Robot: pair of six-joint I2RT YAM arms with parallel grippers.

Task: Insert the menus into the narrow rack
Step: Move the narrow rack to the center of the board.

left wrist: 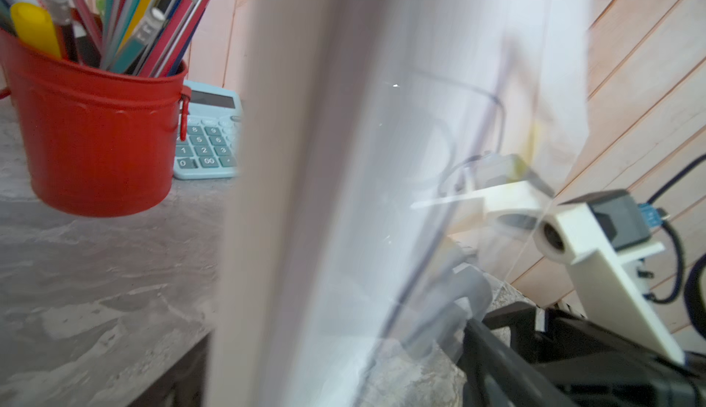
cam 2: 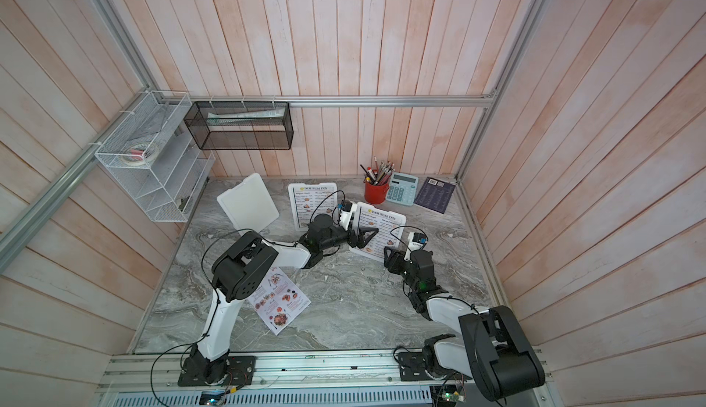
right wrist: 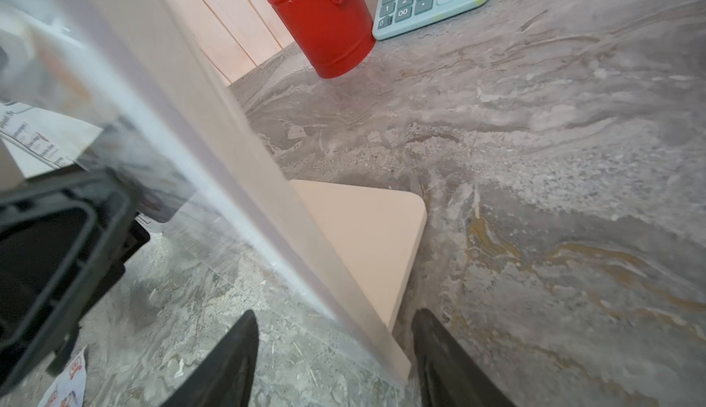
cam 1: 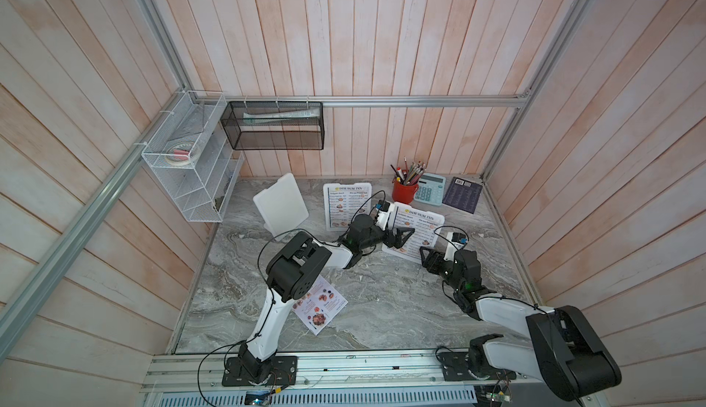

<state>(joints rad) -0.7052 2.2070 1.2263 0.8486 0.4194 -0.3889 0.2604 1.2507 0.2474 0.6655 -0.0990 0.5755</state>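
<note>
None of the three menus is in the black mesh rack [cam 1: 273, 134] on the back wall (the slim one, which I take for the target; it holds only a pale item I cannot identify). All three are down on the marble surface [cam 1: 382, 309].

The rear DIM SUM INN menu [cam 1: 345, 204] sits untouched toward the back. The colourful Special Menu [cam 1: 321, 305] lies flat near the front, partly under the left arm [cam 1: 267, 317]. The front DIM SUM INN menu [cam 1: 418, 229] has both claws at it.

The left claw [cam 1: 403, 236] is over that menu's edge with its jaws spread, gripping nothing that I can see. The right claw [right wrist: 334, 313] is also apart, straddling the sheet's edge by a rounded corner that rests on the marble. The sheet looks tipped up from there, though both wrist views are blurred. I judge the first pick-up is only being set up, with all three insertions left.

A red pencil bucket [cam 1: 404, 192], a calculator [cam 1: 429, 189] and a purple booklet [cam 1: 462, 194] stand just behind this menu; the bucket is nearest and could be knocked on the lift. A white board [cam 1: 280, 204] lies below the rack, and a white wire rack [cam 1: 191, 156] hangs just beside the mesh one.
</note>
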